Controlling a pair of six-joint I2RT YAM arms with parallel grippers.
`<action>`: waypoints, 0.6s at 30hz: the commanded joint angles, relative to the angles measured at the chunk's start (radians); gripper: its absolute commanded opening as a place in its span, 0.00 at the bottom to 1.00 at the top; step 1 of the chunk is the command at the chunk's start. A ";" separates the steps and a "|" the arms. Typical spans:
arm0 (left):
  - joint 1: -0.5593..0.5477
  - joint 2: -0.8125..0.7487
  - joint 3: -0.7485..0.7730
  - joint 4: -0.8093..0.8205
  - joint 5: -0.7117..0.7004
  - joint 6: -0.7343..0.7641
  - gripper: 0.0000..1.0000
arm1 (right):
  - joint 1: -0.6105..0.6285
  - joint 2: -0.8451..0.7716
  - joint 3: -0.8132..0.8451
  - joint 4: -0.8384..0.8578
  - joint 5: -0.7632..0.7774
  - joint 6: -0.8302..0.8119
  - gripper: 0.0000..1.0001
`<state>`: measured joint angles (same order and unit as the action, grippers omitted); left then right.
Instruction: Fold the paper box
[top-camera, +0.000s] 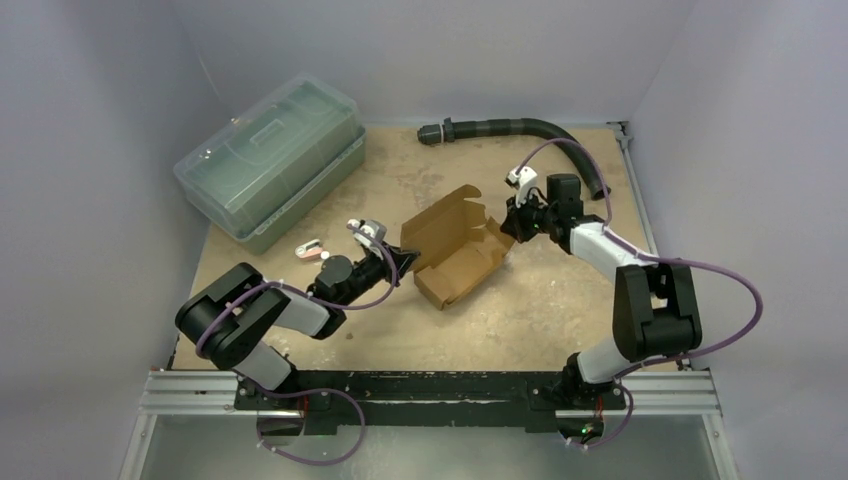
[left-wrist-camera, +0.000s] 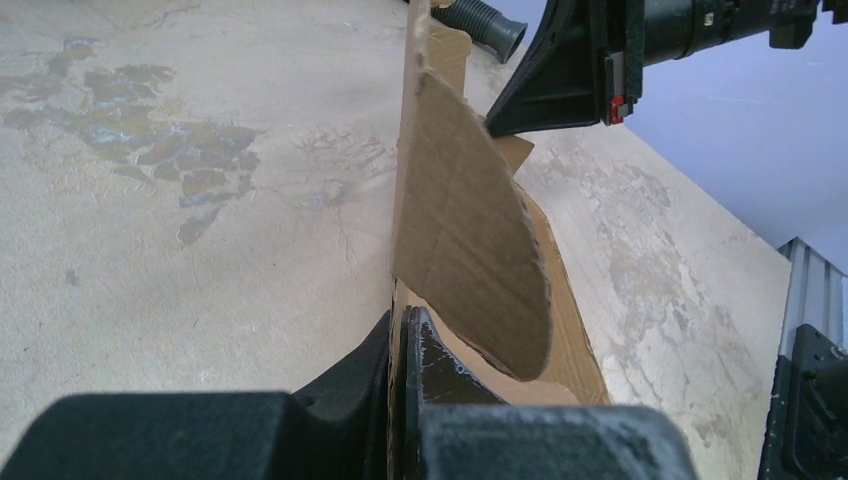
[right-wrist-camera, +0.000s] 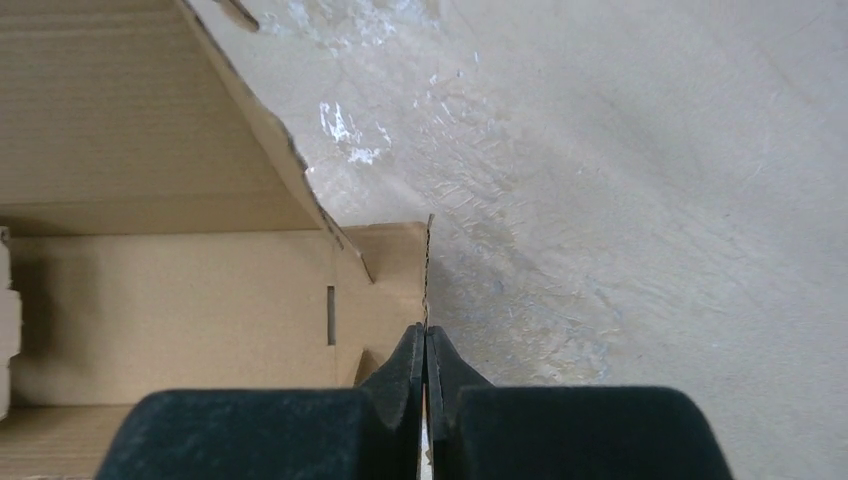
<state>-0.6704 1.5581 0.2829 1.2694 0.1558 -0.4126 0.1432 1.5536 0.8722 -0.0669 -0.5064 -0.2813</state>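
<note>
The paper box (top-camera: 455, 245) is a brown cardboard die-cut piece, partly raised, lying mid-table with its lid flap up at the back. My left gripper (top-camera: 400, 262) is at its left end, shut on the raised lid flap; in the left wrist view the fingertips (left-wrist-camera: 408, 315) pinch that thin flap, and a rounded flap (left-wrist-camera: 470, 230) stands just beyond. My right gripper (top-camera: 510, 225) is at the box's right end. The right wrist view shows it (right-wrist-camera: 426, 330) shut on the edge of a cardboard wall, with the box's slotted inside (right-wrist-camera: 180, 300) to the left.
A large clear greenish lidded plastic bin (top-camera: 270, 160) stands at the back left. A black corrugated hose (top-camera: 510, 128) curves along the back right. A small pink and white object (top-camera: 310, 248) lies left of the left gripper. The aluminium rail (top-camera: 430, 390) runs along the near edge.
</note>
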 joint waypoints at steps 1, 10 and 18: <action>-0.005 -0.038 0.002 0.028 -0.022 -0.042 0.00 | 0.004 -0.081 -0.015 0.055 -0.008 -0.014 0.00; -0.005 -0.055 0.021 -0.027 -0.077 -0.116 0.00 | 0.018 -0.091 -0.024 0.038 -0.053 -0.042 0.00; -0.005 -0.052 0.016 -0.012 -0.100 -0.178 0.00 | 0.025 -0.093 -0.034 0.034 -0.099 -0.055 0.00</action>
<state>-0.6704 1.5276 0.2840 1.2221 0.0784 -0.5396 0.1596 1.4788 0.8494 -0.0521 -0.5526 -0.3130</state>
